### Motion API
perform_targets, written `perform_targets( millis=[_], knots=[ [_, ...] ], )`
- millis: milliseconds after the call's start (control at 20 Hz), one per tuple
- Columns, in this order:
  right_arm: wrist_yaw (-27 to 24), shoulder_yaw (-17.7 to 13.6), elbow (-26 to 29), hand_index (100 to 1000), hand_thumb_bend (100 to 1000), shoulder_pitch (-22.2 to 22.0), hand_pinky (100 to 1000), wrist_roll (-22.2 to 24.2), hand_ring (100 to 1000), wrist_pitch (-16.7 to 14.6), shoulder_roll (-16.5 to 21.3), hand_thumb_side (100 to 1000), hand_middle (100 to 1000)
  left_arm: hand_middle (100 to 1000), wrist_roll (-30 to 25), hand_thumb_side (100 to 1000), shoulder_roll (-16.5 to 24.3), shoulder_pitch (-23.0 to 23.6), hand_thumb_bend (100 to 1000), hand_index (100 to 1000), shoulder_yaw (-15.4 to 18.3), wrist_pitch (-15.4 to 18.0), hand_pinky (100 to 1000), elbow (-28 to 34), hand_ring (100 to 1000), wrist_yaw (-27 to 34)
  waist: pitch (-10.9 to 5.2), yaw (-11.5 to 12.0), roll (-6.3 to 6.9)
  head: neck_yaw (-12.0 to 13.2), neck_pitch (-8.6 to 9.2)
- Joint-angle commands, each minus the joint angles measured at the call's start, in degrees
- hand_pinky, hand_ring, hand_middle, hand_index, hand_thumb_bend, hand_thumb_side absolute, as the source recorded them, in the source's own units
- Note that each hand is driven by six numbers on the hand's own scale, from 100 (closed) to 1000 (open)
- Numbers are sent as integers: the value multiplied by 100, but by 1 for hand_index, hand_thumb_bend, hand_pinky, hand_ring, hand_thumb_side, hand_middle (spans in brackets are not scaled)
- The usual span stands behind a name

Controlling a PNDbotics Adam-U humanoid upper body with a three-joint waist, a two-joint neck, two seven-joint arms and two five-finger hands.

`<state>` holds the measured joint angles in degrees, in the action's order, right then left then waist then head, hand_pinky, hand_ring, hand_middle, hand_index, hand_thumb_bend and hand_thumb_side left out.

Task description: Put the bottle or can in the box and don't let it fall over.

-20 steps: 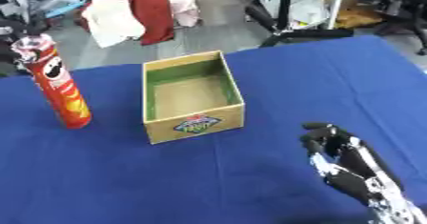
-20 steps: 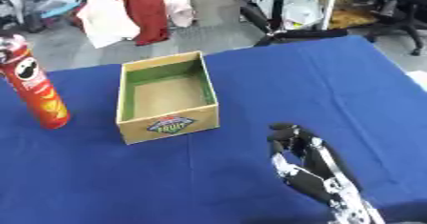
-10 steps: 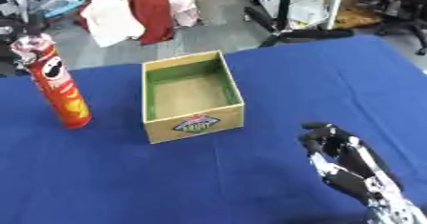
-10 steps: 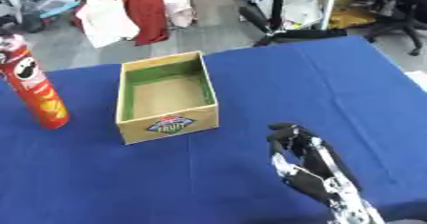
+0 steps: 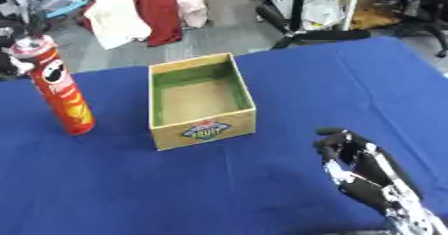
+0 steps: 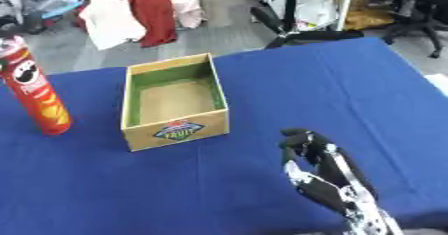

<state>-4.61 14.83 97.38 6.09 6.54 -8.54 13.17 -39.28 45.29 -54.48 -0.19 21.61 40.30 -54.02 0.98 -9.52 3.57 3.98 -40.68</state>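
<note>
can, tall and red, stood upright on the blue table at the left of the frame, just beside the cardboard box but apart from it, with the left hand's fingers at its upper left side. the box sat a little left of centre, its open top facing up and its green-lined inside bare, so the can was not yet in it. the label on its near wall faced the camera.

the right hand showed at the lower right, well apart from both can and box, its fingers curled inward and holding nothing. it looked parked there out of the way rather than at work. the left hand showed at the left edge, by the can's top.

judging from this layout, the task was at its start: the can had yet to be grasped. being tall and narrow, it would tip easily, so a grasp around its middle and a straight descent onto the flat floor of the box seemed the safe course. clothes hung beyond the table at the upper left.
</note>
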Motion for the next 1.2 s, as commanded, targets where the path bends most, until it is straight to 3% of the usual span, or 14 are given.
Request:
perform_targets(
  millis=[50, 300, 1200],
  knots=[
    [-12, -43, 44, 641, 100, 85, 759, 14, 736, -2, 6, 146, 770, 757, -43, 347, -18, -6, 100, 911, -68, 13, 645, -31, 692, -6, -6, -2, -32, -4, 31],
    [-11, -41, 41, 641, 100, 84, 759, 14, 736, -1, 6, 147, 770, 705, -16, 268, -13, 5, 100, 874, -62, -16, 618, -25, 650, 94, -7, -3, -31, -5, 29],
    [1, -38, 31, 641, 100, 77, 759, 19, 736, -1, -4, 147, 770, 608, -73, 256, 118, -134, 100, 821, 28, -17, 544, 131, 560, 654, -40, -6, -16, 2, 35]
  ],
)
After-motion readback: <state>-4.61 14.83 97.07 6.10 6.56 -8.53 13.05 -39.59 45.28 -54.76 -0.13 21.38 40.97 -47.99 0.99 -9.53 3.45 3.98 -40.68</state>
